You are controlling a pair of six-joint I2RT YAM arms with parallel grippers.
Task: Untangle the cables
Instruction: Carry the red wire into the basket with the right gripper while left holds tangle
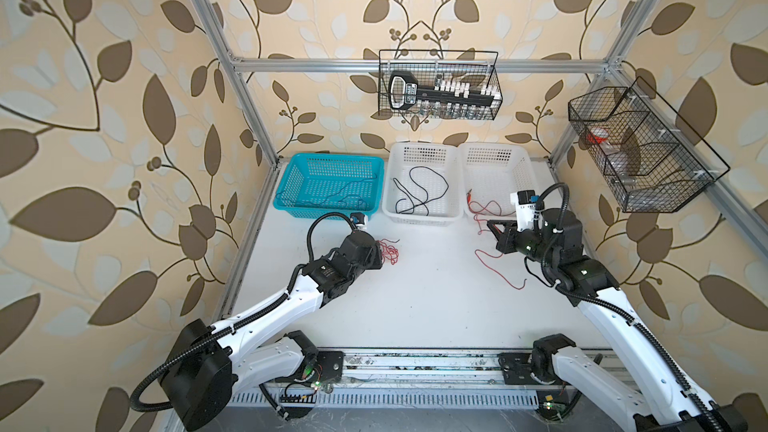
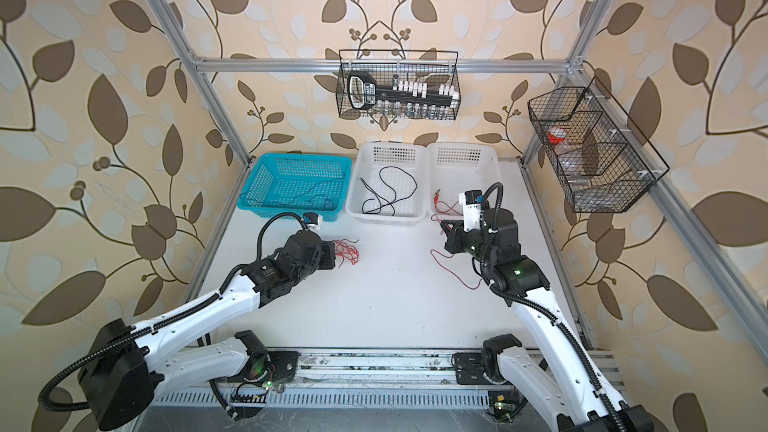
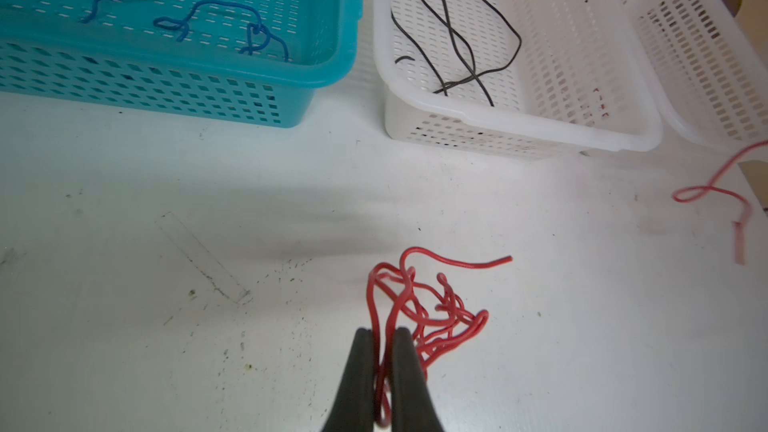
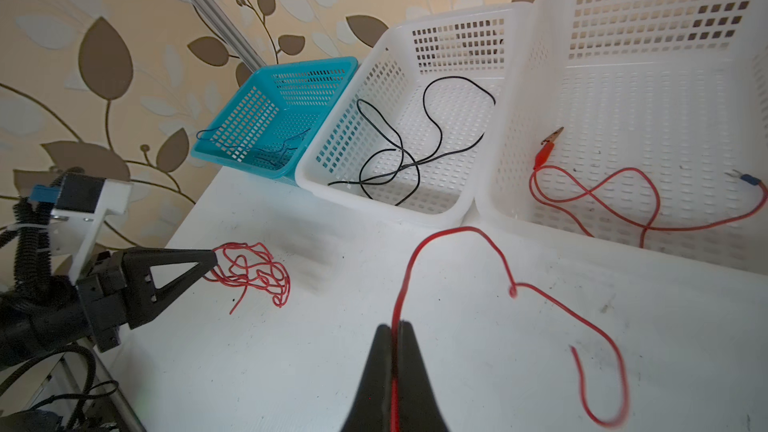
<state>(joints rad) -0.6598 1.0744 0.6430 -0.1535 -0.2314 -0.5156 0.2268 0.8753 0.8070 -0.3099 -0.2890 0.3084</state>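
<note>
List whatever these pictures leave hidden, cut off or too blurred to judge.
- Top views: the left jaws are hidden under their own wrist beside the red tangle.
- Left wrist view: the other red cable blurs and runs off the edge.
- Top views: what lies in the side wire basket is too small behind mesh.

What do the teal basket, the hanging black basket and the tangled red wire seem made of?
Teal basket: moulded plastic, slightly glossy; one-piece rolled rim and slotted walls.
Hanging black basket: thin metal wire, probably coated matte black; open welded-looking grid.
Tangled red wire: smooth, plastic-like insulation that holds kinks; core not visible.
</note>
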